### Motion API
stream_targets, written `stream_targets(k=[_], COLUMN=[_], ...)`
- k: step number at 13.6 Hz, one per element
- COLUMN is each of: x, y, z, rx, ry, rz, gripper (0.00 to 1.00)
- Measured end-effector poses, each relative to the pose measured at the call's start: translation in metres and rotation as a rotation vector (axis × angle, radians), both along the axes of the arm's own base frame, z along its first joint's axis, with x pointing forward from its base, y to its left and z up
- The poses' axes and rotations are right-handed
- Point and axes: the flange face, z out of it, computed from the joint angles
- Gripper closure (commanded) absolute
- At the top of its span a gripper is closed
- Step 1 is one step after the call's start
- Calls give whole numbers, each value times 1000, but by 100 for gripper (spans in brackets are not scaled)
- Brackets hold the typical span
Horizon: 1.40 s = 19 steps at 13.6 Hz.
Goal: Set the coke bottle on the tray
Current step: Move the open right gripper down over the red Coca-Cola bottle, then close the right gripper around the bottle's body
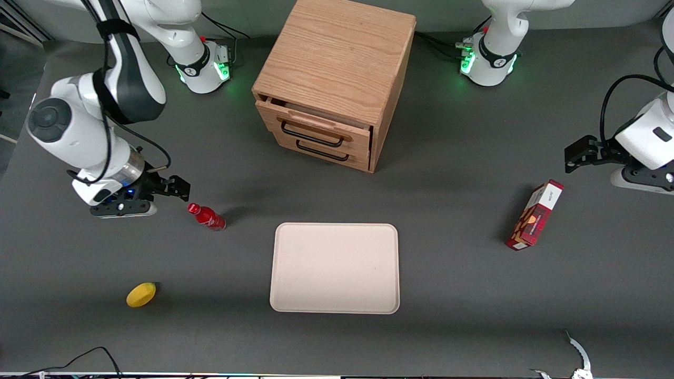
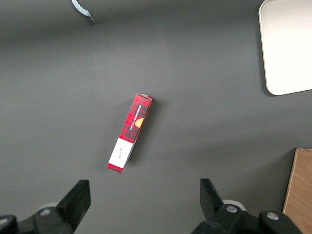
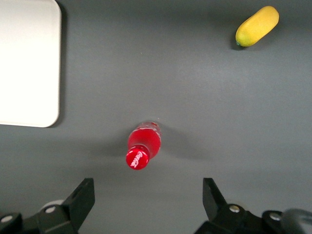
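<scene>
The coke bottle, small and all red with a red cap, stands upright on the grey table between my gripper and the tray. In the right wrist view the bottle shows from above, just ahead of the open fingers. The pale beige tray lies flat beside the bottle, toward the parked arm's end; one of its corners shows in the right wrist view. My right gripper hovers above the table close to the bottle, toward the working arm's end. The gripper is open and empty.
A yellow lemon-like fruit lies nearer the front camera than the bottle and shows in the right wrist view. A wooden drawer cabinet, top drawer slightly open, stands farther back than the tray. A red-and-white box lies toward the parked arm's end.
</scene>
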Motion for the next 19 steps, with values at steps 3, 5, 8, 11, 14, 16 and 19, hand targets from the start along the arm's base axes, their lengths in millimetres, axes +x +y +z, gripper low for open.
stream_targets(k=[3,5,8,11,14,16,19], x=[-10,-12,-11,-6,-2,0,4], y=[10,15,16,17,18,18,19], z=[-22,-30,-44,-63,-79,-83,-79], rx=[-9,-22,-24,-23,-17,-14,-17], ry=[-8,-16,-20,-16,-17,-15,-26], rz=[23,27,37,49,58,58,64], gripper=[2,3,3,3,4,5,8])
